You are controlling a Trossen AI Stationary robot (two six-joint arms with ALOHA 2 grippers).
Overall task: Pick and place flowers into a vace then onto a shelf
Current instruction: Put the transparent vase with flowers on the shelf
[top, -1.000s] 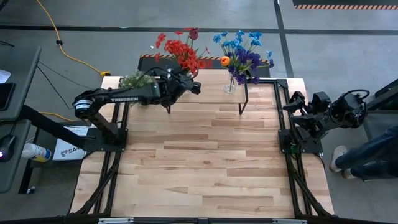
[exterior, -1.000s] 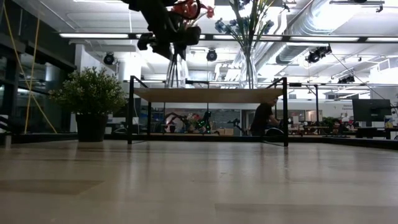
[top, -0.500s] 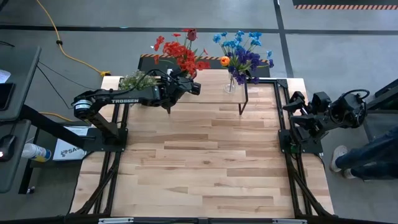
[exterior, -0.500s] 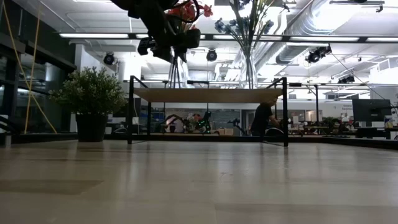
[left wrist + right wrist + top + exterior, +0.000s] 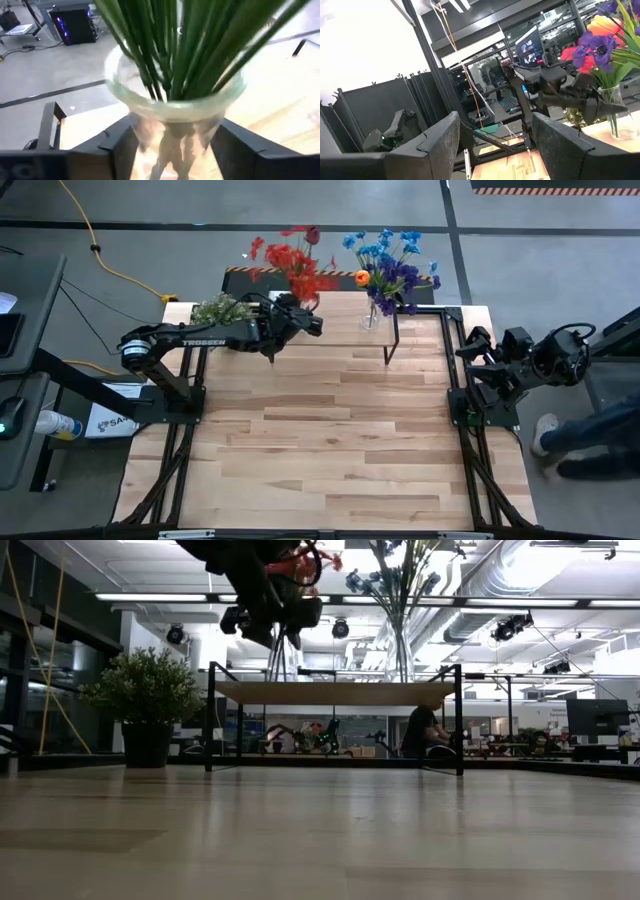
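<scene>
From above, I see my left hand (image 5: 300, 320) at the shelf (image 5: 345, 330), around a glass vase of red flowers (image 5: 295, 265). My right hand (image 5: 475, 355) waits open by the tabletop's (image 5: 330, 440) right edge. From down low, the vase (image 5: 283, 655) stands on the shelf. In my left wrist camera, both fingers (image 5: 117, 145) sit beside the vase, but I cannot tell if they squeeze it.

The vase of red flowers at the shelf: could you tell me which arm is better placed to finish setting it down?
Left. The left gripper straddles the vase over the shelf; the right gripper waits at the table's right edge.
</scene>
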